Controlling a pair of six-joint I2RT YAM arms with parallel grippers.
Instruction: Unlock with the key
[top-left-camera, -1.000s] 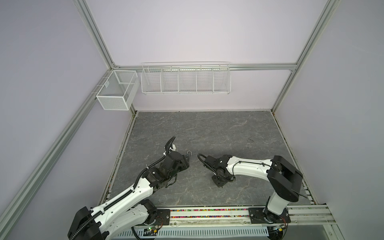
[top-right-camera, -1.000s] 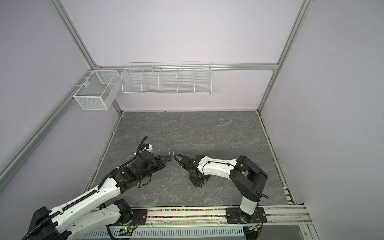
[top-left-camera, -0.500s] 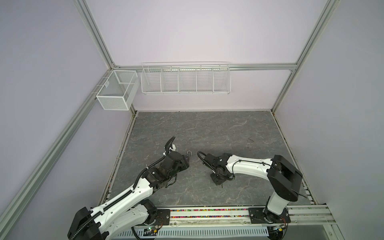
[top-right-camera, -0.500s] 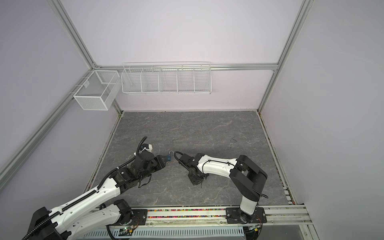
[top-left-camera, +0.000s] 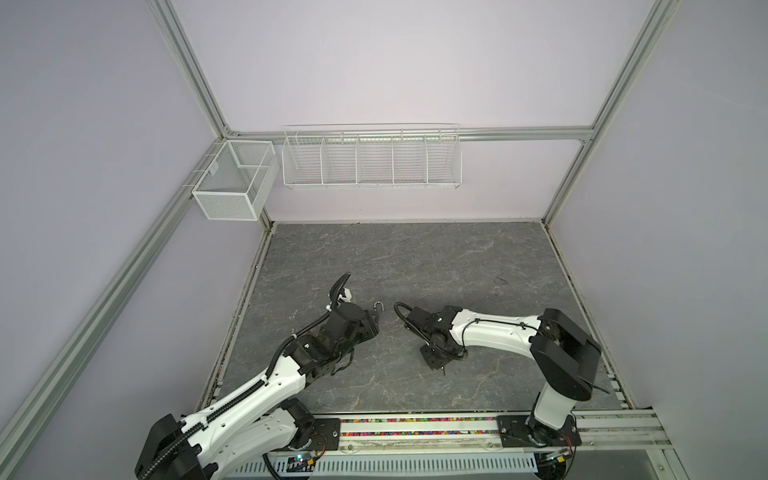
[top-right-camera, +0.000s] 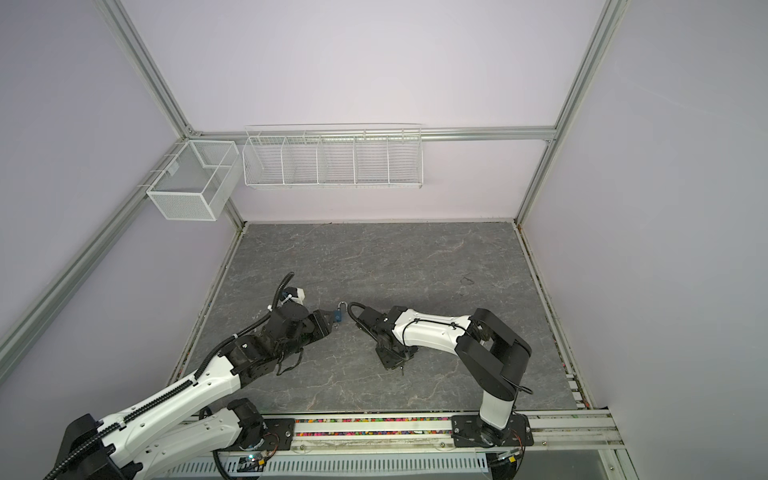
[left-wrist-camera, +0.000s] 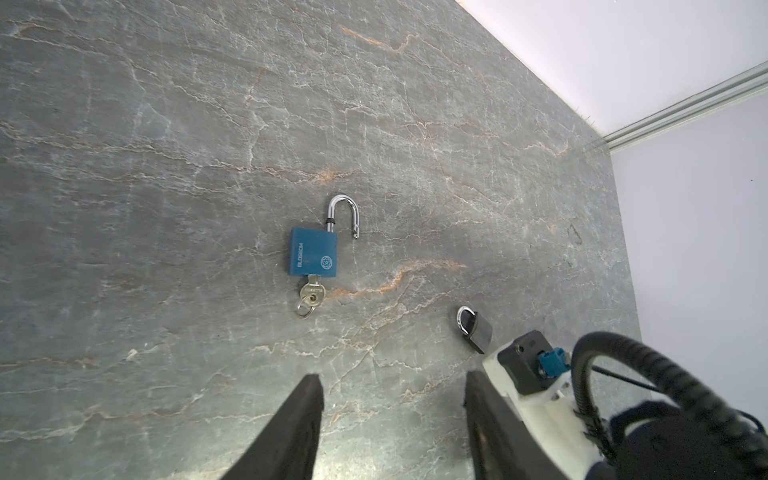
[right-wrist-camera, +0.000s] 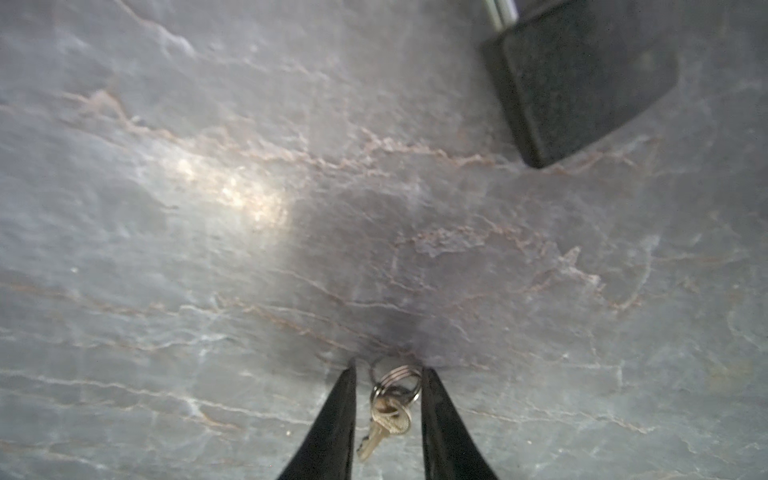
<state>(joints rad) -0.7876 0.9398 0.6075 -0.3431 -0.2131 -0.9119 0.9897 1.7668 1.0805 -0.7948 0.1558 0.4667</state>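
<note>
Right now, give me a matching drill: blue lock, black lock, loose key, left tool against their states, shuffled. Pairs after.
Things:
1. blue lock
2. black lock
3. loose key
4. left tool

States:
a. shackle shut
b. on the table, the right tool straddles it
c. shackle open
d. open, holding nothing

Pairs: 1-c, 2-a, 3-b, 4-d
</note>
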